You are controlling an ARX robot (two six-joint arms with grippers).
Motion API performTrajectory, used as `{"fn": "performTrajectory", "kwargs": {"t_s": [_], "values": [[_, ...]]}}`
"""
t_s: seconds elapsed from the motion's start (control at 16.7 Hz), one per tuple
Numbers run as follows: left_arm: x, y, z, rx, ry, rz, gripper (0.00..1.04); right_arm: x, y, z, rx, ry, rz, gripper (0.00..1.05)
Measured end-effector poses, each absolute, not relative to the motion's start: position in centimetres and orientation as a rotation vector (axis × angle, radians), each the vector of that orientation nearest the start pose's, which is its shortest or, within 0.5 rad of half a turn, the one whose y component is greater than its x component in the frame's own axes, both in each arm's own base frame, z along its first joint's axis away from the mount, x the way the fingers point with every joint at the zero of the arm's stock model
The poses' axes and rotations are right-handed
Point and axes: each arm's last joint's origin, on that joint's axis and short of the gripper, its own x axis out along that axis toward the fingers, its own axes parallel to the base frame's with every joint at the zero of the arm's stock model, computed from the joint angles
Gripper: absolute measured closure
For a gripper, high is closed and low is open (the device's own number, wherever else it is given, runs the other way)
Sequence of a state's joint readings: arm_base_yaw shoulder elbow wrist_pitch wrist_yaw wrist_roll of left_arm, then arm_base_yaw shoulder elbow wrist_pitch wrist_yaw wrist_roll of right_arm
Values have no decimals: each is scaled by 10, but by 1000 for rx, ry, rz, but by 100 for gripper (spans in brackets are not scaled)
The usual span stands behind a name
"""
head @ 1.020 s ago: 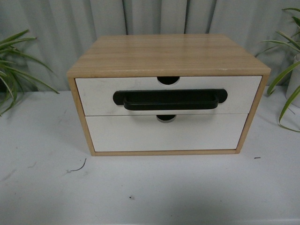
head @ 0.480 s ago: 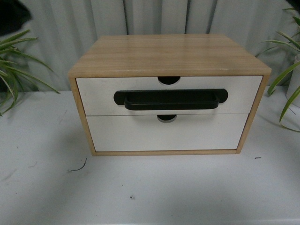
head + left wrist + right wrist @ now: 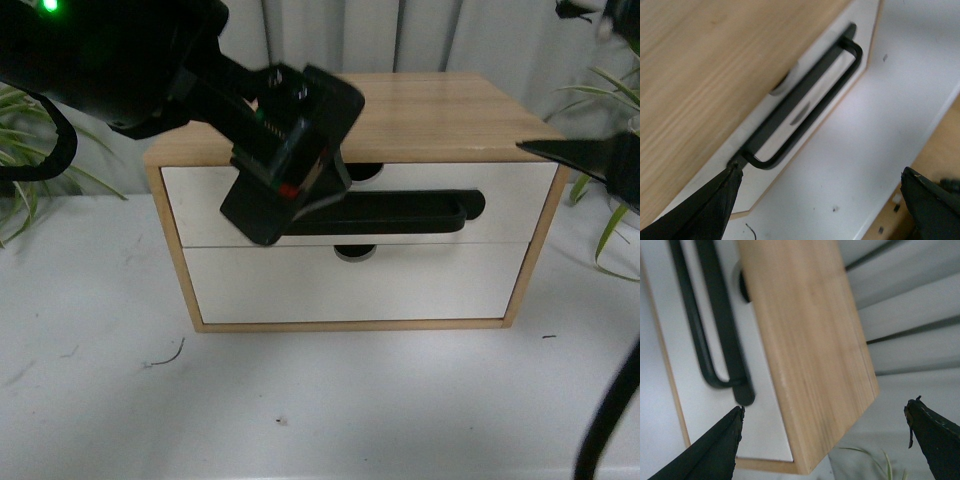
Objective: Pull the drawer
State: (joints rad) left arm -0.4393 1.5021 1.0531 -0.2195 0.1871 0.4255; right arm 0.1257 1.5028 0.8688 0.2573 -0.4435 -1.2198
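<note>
The drawer point(image 3: 505, 200) is the upper white front of a light wood cabinet point(image 3: 440, 110), shut flush, with a long black bar handle point(image 3: 410, 212) and a notch in its top edge. My left arm point(image 3: 285, 165) hangs in front of the drawer's left half and hides that end of the handle. From the left wrist, the left gripper point(image 3: 819, 172) stands open above the table, one fingertip close to the handle's point(image 3: 805, 100) end. My right gripper point(image 3: 823, 407) is open above the cabinet's right corner, near the handle's point(image 3: 715, 315) other end. One of its fingers point(image 3: 585, 158) shows at the right edge.
Below the drawer is a white drawer front point(image 3: 350, 285) without a handle. The cabinet stands on a white table point(image 3: 300, 400). Potted plants flank it at the left point(image 3: 20, 160) and right point(image 3: 615, 190). A black cable point(image 3: 610, 410) crosses the lower right corner.
Both arms have come into view: the left swung down from the top left in front of the drawer, the right entered from the right. The drawer has not moved.
</note>
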Motion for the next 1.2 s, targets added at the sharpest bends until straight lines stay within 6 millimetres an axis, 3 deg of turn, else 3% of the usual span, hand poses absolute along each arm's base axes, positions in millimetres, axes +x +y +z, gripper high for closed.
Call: {"fn": "performTrajectory", "kwargs": {"t_s": [0.12, 0.3, 0.42, 0.72, 1.2], "values": [[290, -155, 249, 623, 606, -828, 7, 320, 48, 224, -1345, 1, 832, 6], [297, -178, 241, 749, 630, -895, 7, 323, 50, 203, -1457, 31, 968, 6], [304, -190, 234, 768, 627, -908, 7, 327, 58, 194, -1478, 16, 1004, 6], [324, -196, 213, 771, 654, -836, 7, 328, 84, 176, -1498, 11, 1086, 6], [339, -198, 203, 715, 659, -782, 7, 346, 95, 167, -1454, 56, 1081, 6]]}}
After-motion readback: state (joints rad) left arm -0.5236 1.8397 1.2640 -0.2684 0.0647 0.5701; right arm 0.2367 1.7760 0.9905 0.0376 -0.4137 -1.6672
